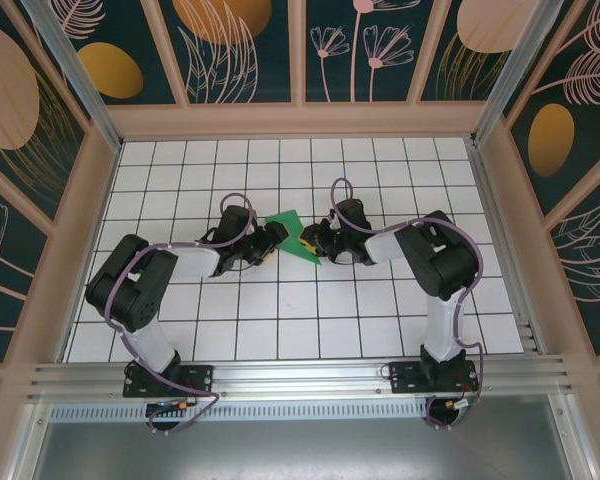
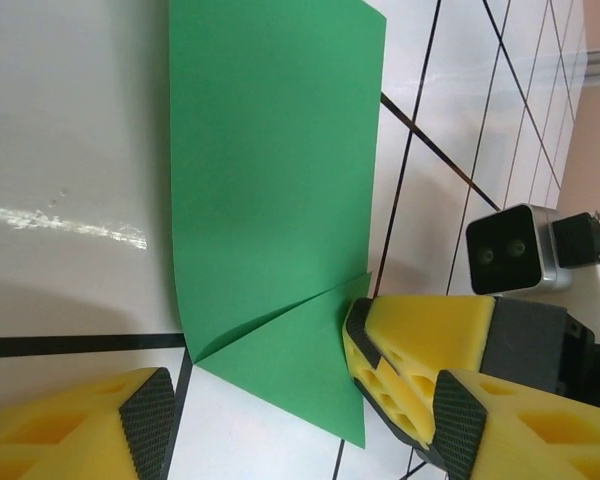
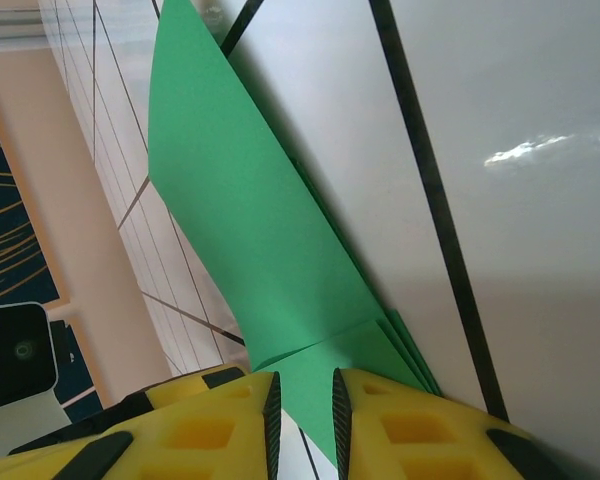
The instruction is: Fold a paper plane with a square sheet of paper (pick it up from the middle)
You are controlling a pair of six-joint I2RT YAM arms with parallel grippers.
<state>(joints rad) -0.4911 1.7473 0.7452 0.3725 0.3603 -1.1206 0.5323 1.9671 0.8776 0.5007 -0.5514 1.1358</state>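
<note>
The square sheet of paper (image 1: 285,222) is bright green and lies at the middle of the tiled table, between my two grippers. In the left wrist view the paper (image 2: 270,170) lies flat, with a triangular flap folded over at its near corner. My left gripper (image 2: 300,430) stands open, its jaws wide on either side of that corner. My right gripper (image 3: 302,420) has its jaws only narrowly apart, and the paper (image 3: 240,200) shows in the gap, with layered edges beside it. One of its yellow fingers (image 2: 420,330) touches the flap's edge.
White grid tiles (image 1: 380,320) cover the table, walled by patterned panels and metal posts (image 1: 495,85). Both black arms (image 1: 140,285) bend inward from the near rail (image 1: 300,375). The right wrist's camera housing (image 2: 510,250) sits close beside the paper.
</note>
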